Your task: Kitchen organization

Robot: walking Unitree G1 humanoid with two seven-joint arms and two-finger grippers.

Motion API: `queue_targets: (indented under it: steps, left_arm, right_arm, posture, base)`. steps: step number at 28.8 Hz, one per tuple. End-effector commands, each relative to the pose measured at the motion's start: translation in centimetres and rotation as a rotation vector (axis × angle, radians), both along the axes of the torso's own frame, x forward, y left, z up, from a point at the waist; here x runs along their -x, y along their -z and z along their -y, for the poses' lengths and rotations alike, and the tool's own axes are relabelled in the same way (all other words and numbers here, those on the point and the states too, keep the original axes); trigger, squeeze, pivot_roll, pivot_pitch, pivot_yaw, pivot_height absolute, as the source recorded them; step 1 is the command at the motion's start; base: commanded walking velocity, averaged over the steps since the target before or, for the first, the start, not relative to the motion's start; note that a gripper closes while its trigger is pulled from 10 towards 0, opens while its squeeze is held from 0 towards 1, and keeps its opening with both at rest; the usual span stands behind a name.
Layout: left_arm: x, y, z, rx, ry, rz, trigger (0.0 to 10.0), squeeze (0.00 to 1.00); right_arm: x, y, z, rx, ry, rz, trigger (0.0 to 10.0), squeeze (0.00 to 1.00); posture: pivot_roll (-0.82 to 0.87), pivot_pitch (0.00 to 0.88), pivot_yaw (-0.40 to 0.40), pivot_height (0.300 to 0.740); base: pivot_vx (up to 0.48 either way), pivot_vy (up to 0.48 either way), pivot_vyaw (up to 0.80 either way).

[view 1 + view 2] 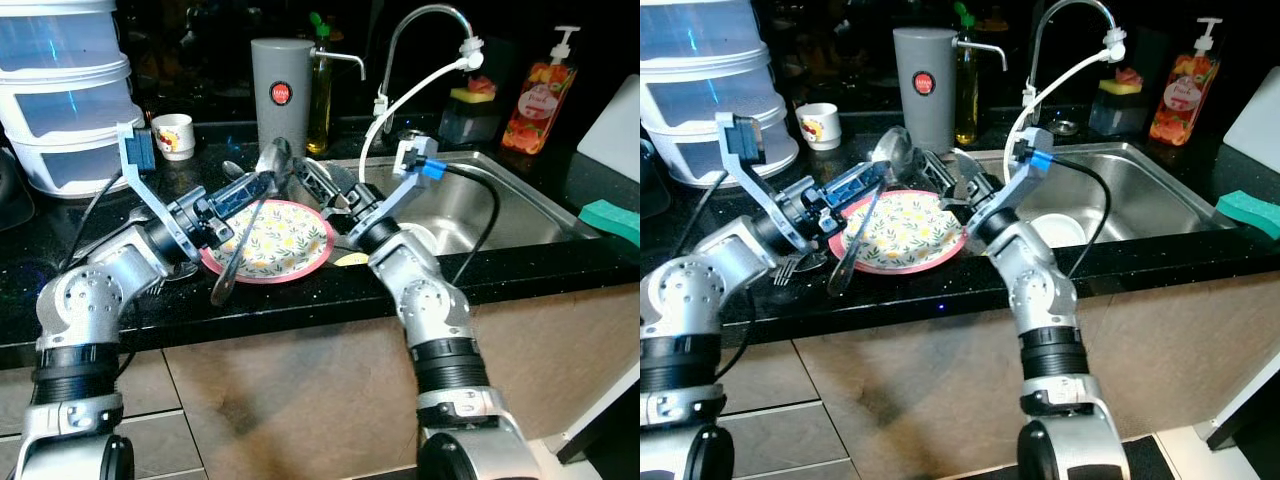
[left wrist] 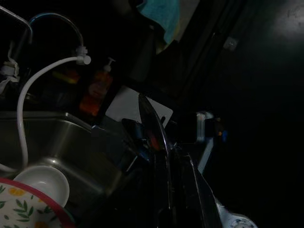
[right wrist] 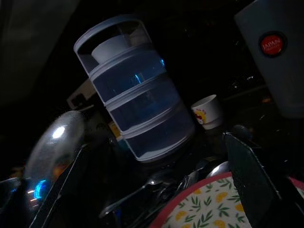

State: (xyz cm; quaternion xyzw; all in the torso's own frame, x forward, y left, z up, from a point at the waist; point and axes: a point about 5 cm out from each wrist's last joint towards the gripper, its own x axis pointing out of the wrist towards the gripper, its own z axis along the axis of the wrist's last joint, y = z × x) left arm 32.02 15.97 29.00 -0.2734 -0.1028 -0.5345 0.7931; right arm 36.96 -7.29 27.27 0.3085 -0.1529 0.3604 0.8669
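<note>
Left end effector (image 1: 245,190) clamps ladle (image 1: 262,185) over plate (image 1: 285,245).

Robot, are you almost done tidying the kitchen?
Not nearly. Nothing looks put away yet. In hand: my left tool holds a big ladle over the flowered plate, and my right tool hovers open beside it. Still left: the forks on the counter and the white bowl in the sink.

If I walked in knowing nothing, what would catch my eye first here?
Probably the flowered plate with its red rim, on the dark counter beside the sink. Both silver arms meet over it: the left gripper holds a long ladle and the right gripper hangs open at the plate's far edge.
</note>
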Motion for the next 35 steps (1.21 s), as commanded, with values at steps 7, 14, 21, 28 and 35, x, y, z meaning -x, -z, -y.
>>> queue_targets:
  steps: [7,14,21,28,35]
  left_arm:
    - [1.2,0.0,0.6,0.111,0.093,-0.032,0.0,0.0]
    - [1.2,0.0,0.4,0.165,0.085,-0.054,0.0,0.0]
    - [1.3,0.0,0.4,0.184,0.093,-0.068,0.0,0.0]
    - [1.4,0.0,0.7,0.202,0.113,-0.078,0.0,0.0]
    - [1.4,0.2,1.1,0.218,0.148,-0.091,0.0,0.0]
  right_arm:
    - [0.5,-0.8,0.0,-0.205,-0.131,-0.076,10.0,0.0]
    - [1.3,-2.0,0.4,-0.395,-0.291,-0.082,10.0,0.0]
    - [2.3,-2.4,-0.2,-0.365,-0.397,-0.054,10.0,0.0]
    - [2.7,-2.0,-0.9,-0.304,-0.418,-0.066,10.0,0.0]
    - [3.0,-1.6,-1.3,-0.268,-0.434,-0.08,10.0,0.0]
  posture:
    - [0.09,0.068,-0.013,0.74]
    - [0.09,0.067,-0.013,0.74]
    - [0.09,0.065,-0.012,0.74]
    - [0.08,0.063,-0.01,0.74]
    - [0.08,0.062,-0.011,0.74]
  base:
    - [0.0,0.0,0.0]
    - [0.0,0.0,0.0]
    - [0.0,0.0,0.0]
    - [0.0,0.0,0.0]
    - [0.0,0.0,0.0]
